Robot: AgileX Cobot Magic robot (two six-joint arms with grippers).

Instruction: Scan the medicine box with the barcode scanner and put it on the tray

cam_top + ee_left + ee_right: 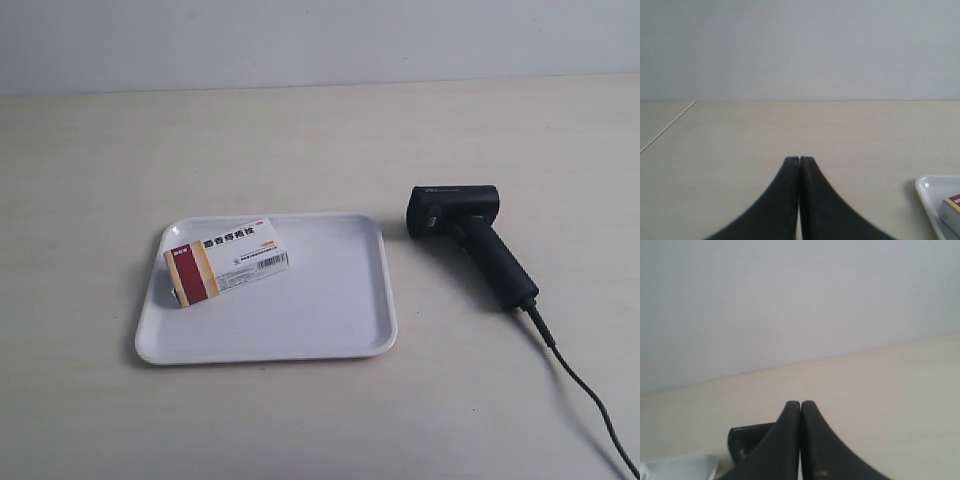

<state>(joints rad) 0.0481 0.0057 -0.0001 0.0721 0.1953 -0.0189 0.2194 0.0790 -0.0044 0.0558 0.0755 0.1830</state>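
Observation:
The white medicine box (226, 261) with its red and orange end lies flat inside the white tray (330, 320), toward the tray's far left part. The black barcode scanner (470, 237) lies on the table at the tray's right, its cable (585, 390) trailing toward the near right corner. No arm shows in the exterior view. My left gripper (799, 159) is shut and empty, with a corner of the tray (930, 192) and the box (952, 212) at the frame edge. My right gripper (800, 403) is shut and empty, with the scanner's head (747, 440) behind its fingers.
The pale table (320, 140) runs back to a plain light wall (320, 40). A thin line (667, 127) crosses the table in the left wrist view. A sliver of the tray (680, 467) shows beside the scanner in the right wrist view.

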